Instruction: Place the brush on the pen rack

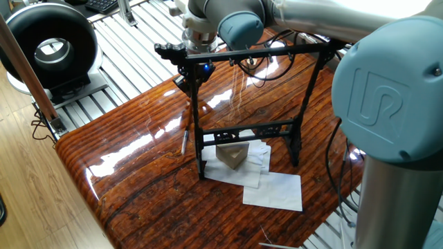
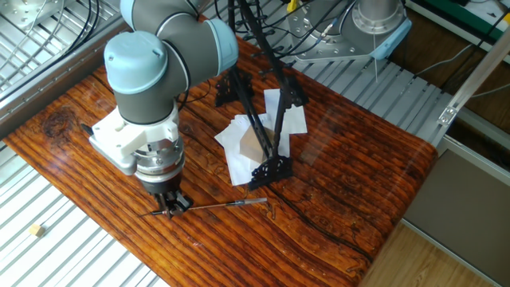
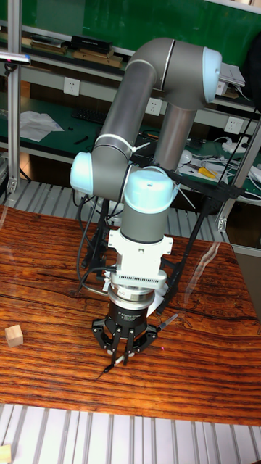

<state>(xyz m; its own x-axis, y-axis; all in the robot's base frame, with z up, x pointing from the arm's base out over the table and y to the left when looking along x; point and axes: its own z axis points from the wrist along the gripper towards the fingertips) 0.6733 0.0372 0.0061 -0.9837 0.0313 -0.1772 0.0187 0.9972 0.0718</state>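
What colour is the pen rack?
Black all over, frame and feet. The pen rack shows best in the fixed view that faces it front-on.
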